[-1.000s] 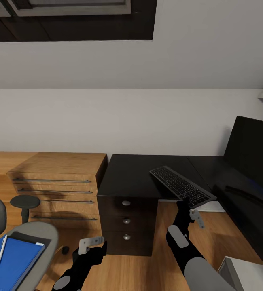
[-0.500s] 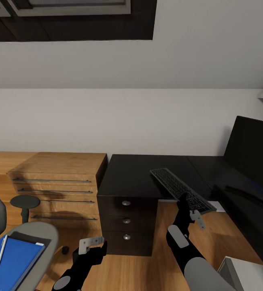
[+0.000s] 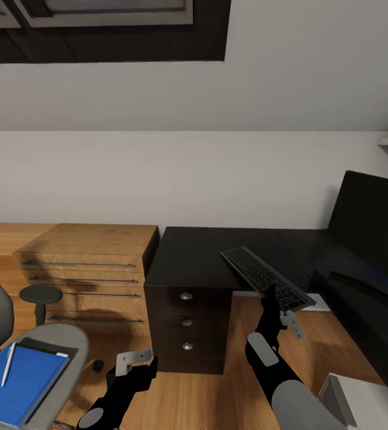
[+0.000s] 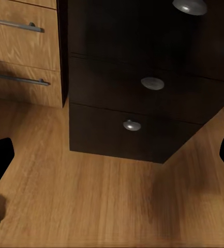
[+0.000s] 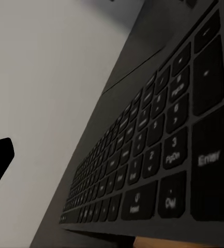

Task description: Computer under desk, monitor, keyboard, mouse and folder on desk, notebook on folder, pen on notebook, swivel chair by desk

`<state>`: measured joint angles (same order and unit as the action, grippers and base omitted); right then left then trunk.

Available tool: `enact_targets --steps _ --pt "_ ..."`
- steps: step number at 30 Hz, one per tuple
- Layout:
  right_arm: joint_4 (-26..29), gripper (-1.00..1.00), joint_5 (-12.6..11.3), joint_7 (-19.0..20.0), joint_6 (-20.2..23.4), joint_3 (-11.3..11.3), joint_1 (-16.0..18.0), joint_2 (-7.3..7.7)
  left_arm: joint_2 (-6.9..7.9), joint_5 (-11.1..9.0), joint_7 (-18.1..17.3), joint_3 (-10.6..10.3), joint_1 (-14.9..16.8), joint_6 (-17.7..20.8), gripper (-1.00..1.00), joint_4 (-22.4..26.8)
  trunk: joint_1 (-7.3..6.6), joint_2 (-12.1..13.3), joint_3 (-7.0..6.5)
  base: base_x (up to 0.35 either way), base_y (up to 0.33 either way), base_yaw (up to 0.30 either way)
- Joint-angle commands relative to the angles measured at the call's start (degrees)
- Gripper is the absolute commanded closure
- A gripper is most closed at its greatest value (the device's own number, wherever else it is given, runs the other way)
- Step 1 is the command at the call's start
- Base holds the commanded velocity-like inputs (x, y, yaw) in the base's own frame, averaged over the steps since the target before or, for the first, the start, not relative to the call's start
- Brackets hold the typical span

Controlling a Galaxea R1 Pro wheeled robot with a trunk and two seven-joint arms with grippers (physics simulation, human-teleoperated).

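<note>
Silver-grey slim keyboard [image 3: 265, 278], dark keys: tilted over black matte desk [image 3: 200, 260] edge, overhanging at its near end.
Right gripper [image 3: 276, 298]: open at keyboard.
Left gripper [image 3: 137, 361]: fingers spread, low above wood-grain floor [image 3: 218, 394].
Bright blue flat folder [image 3: 18, 382]: on grey padded swivel chair [image 3: 57, 349].

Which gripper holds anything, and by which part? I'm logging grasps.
The right gripper holds nothing; it is open at the keyboard's near end, over the desk edge. The left gripper holds nothing.

The monitor [image 3: 373, 230] and folder [image 3: 15, 382] run past the picture's edge; the keyboard [image 3: 265, 279] hides the right claw's tips.
</note>
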<state>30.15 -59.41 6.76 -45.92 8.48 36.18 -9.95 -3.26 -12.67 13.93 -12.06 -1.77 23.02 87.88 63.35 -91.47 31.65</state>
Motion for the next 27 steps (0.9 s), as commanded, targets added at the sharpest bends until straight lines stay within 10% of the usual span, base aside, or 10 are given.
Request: enact_targets --steps 1,27 --pt "0.0 -1.00 -0.5 0.6 0.0 0.2 0.0 -0.05 0.01 -0.6 0.5 -0.1 0.0 0.2 -1.00 0.1 -0.01 0.0 0.05 -0.066 0.000 0.000" --pt "0.0 -1.00 -0.5 0.6 0.0 0.2 0.0 -0.05 0.01 -0.6 0.5 -0.1 0.0 0.2 -1.00 0.1 -0.01 0.0 0.05 -0.133 0.000 0.000"
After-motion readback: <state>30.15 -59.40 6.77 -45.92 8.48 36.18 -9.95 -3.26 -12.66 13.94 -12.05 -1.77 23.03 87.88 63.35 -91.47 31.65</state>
